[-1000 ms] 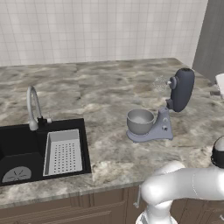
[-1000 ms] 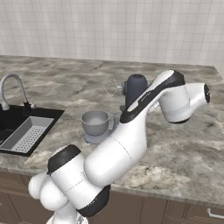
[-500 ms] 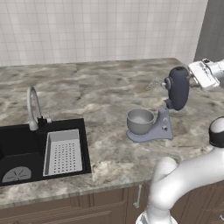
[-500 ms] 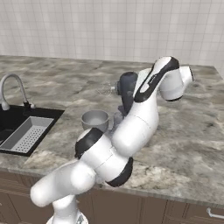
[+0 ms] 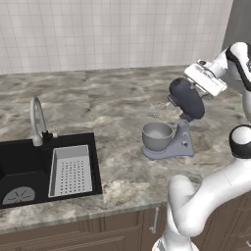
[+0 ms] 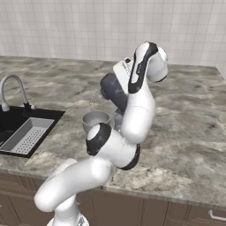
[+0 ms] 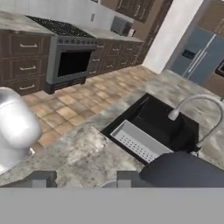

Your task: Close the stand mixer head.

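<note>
One mixer head (image 5: 187,98) stands tilted up and back on its blue-grey stand (image 5: 182,142), the whisk (image 5: 171,101) at its front pointing out over the counter, clear of the metal bowl (image 5: 157,136) below it. The gripper (image 5: 190,77) sits just above and behind the head's raised front end, close enough that it may be touching, though I cannot be sure from here. In the hand view the dark head (image 7: 186,170) bulges up right beside the two finger tips (image 7: 126,178), which stand apart with nothing between them. Farther out past the hand lie the black sink (image 5: 29,166), its drain tray (image 5: 71,169) and the curved faucet (image 5: 37,119).
</note>
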Available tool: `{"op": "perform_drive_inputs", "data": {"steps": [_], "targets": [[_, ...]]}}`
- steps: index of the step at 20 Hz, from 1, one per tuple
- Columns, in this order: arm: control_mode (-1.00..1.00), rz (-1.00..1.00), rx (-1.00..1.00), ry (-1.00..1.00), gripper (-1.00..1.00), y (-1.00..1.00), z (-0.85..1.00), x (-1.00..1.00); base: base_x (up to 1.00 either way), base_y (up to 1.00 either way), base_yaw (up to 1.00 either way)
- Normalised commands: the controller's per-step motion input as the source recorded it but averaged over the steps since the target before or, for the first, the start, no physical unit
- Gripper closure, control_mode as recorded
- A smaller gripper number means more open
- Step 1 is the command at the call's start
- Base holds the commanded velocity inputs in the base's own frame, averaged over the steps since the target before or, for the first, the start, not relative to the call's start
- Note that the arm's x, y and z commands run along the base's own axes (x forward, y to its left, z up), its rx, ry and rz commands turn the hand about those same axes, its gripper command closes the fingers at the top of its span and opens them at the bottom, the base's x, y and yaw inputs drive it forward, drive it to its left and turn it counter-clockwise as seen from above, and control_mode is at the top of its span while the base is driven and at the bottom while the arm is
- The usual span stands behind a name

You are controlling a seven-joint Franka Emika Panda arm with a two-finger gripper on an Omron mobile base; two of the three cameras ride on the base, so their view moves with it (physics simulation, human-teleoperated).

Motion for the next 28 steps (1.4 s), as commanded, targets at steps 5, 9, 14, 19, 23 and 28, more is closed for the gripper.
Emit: {"op": "perform_drive_inputs", "data": {"steps": [5, 9, 14, 19, 23, 28], "targets": [[-1.0, 0.29, -0.24, -0.29, -1.0, 1.0, -0.95, 0.37, 0.0, 0.0, 0.0], [-1.0, 0.04, -0.32, -0.38, -1.0, 1.0, -0.79, 0.02, 0.0, 0.0, 0.0], [-1.0, 0.0, -0.25, -0.44, -1.0, 0.91, -0.06, -0.18, 0.0, 0.0, 0.0], [-1.0, -0.06, -0.06, -0.38, -1.0, 0.36, 0.07, -0.78, 0.0, 0.0, 0.0], [-1.0, 0.0, 0.0, -0.14, -1.0, 0.19, 0.0, -0.44, 0.0, 0.0, 0.0], [-1.0, 0.0, 0.0, 0.0, -1.0, 0.0, 0.0, 0.0, 0.0, 0.0, 0.0]]}}
